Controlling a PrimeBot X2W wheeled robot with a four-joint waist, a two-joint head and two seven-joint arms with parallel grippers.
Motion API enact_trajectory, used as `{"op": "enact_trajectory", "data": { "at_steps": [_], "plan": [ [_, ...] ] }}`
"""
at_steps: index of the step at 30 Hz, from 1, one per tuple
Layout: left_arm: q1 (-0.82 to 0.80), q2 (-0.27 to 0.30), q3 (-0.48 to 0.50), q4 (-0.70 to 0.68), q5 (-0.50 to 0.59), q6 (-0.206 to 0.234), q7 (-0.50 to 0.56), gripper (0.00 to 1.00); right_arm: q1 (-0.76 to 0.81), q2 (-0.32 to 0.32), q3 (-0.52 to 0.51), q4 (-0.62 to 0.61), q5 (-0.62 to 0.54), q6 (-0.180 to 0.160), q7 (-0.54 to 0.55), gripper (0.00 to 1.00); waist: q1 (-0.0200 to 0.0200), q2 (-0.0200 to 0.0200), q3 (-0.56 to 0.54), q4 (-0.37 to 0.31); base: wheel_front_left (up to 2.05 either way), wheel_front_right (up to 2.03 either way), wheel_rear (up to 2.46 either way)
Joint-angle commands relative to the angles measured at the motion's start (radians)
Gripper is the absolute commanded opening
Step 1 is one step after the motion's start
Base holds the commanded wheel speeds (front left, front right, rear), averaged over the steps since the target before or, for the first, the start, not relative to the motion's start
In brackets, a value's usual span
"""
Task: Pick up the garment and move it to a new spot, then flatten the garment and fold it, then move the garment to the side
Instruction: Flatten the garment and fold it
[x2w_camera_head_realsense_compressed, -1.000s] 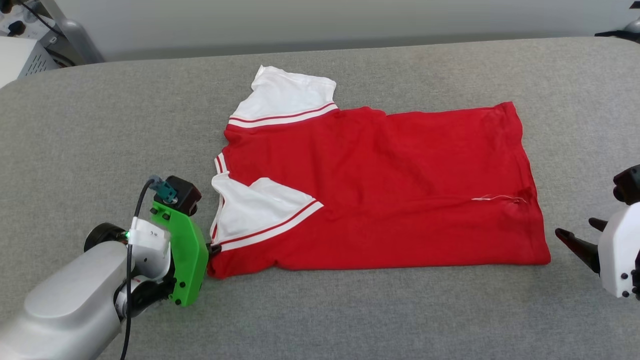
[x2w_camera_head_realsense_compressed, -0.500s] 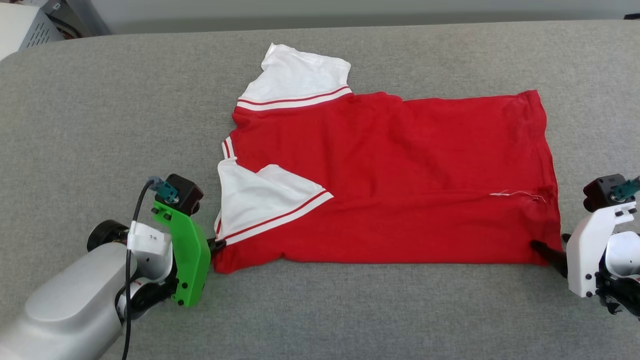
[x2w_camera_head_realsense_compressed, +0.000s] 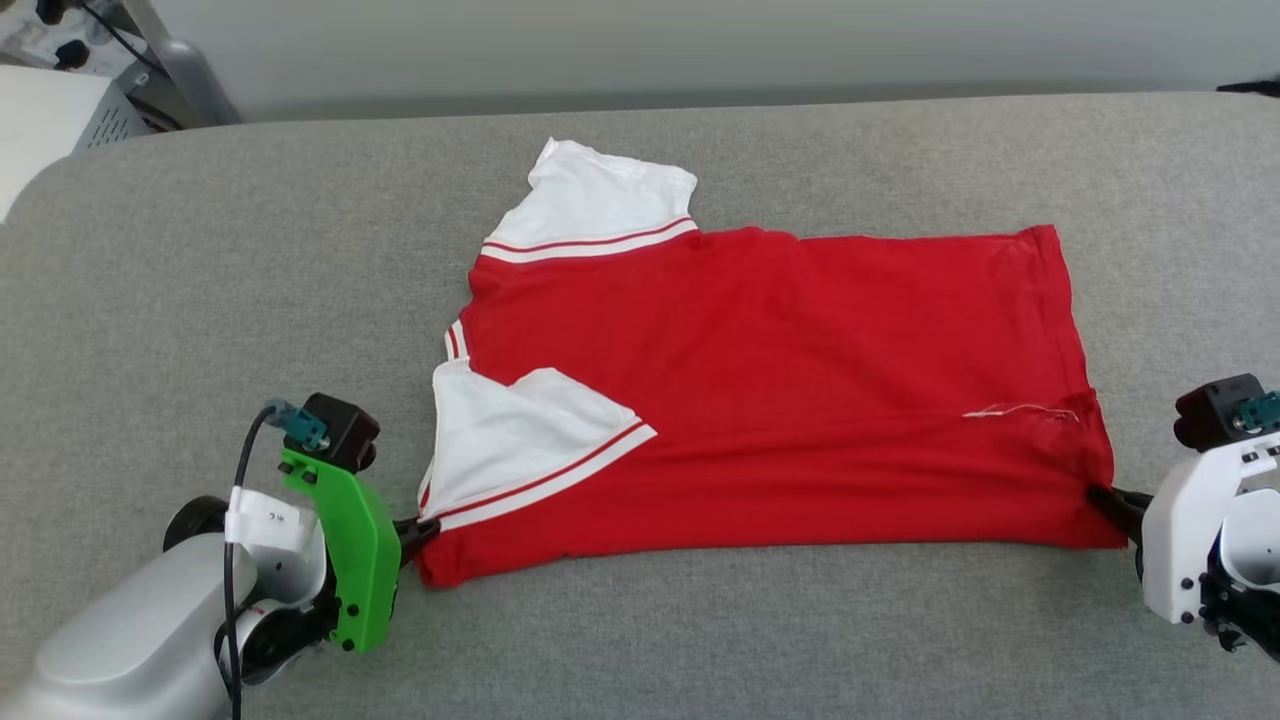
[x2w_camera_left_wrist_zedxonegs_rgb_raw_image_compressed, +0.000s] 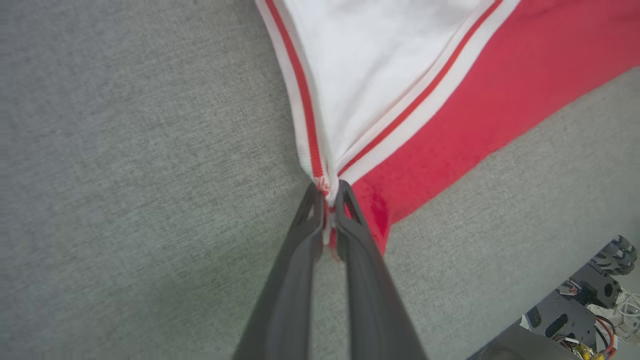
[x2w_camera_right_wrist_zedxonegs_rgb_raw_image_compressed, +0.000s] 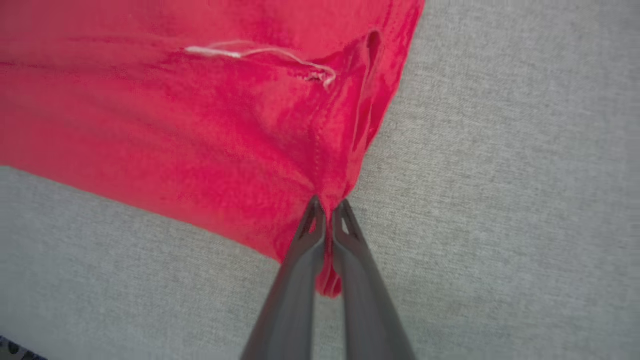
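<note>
The garment, red with white sleeves and striped trim, lies spread sideways on the grey padded table, collar end to the left, plain red face up. One white sleeve is folded onto the body near the front left. My left gripper is shut on the garment's near left corner; in the left wrist view the striped trim is pinched in the left gripper. My right gripper is shut on the near right hem corner, with red cloth caught in the right gripper.
The grey table stretches wide on all sides of the shirt. A white box and cables sit beyond the far left corner. A loose white thread lies near the hem.
My right gripper moved in from the right, reached the hem corner and shut on it. The left gripper keeps its grip on the corner. The head camera shifted.
</note>
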Motion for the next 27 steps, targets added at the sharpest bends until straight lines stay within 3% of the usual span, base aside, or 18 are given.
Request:
{"op": "enact_trajectory", "data": {
  "at_steps": [1, 12, 24, 25, 26, 27],
  "plan": [
    [0.023, 0.022, 0.004, -0.005, -0.012, -0.002, -0.006, 0.0, 0.027, -0.018, -0.004, -0.013, 0.012, -0.001, -0.011, 0.0, 0.0, 0.0, -0.031, -0.001, 0.0, 0.0, 0.0],
    [0.108, 0.09, -0.009, -0.134, -0.04, 0.039, 0.01, 0.0, 0.189, -0.069, -0.086, -0.154, 0.034, -0.001, -0.001, 0.0, 0.0, 0.0, -0.061, -0.003, 0.0, 0.0, 0.0],
    [0.141, 0.057, -0.038, -0.063, -0.032, 0.066, 0.01, 0.0, 0.205, 0.017, -0.114, -0.087, -0.016, -0.001, 0.029, 0.0, 0.0, 0.0, -0.02, -0.018, 0.0, 0.0, 0.0],
    [0.141, 0.052, -0.035, -0.054, -0.033, 0.066, 0.002, 0.0, 0.202, 0.026, -0.116, -0.08, -0.017, -0.001, 0.021, 0.07, 0.0, 0.0, -0.02, -0.017, 0.0, 0.0, 0.0],
    [0.141, 0.048, -0.031, -0.049, -0.034, 0.067, -0.005, 0.0, 0.2, 0.032, -0.117, -0.077, -0.017, -0.001, 0.016, 0.42, 0.0, 0.0, -0.022, -0.016, 0.0, 0.0, 0.0],
    [0.138, 0.045, -0.026, -0.046, -0.033, 0.068, -0.016, 0.38, 0.198, 0.034, -0.12, -0.076, -0.02, -0.001, 0.005, 0.98, 0.0, 0.0, -0.025, -0.014, 0.0, 0.0, 0.0]
  ]
}}
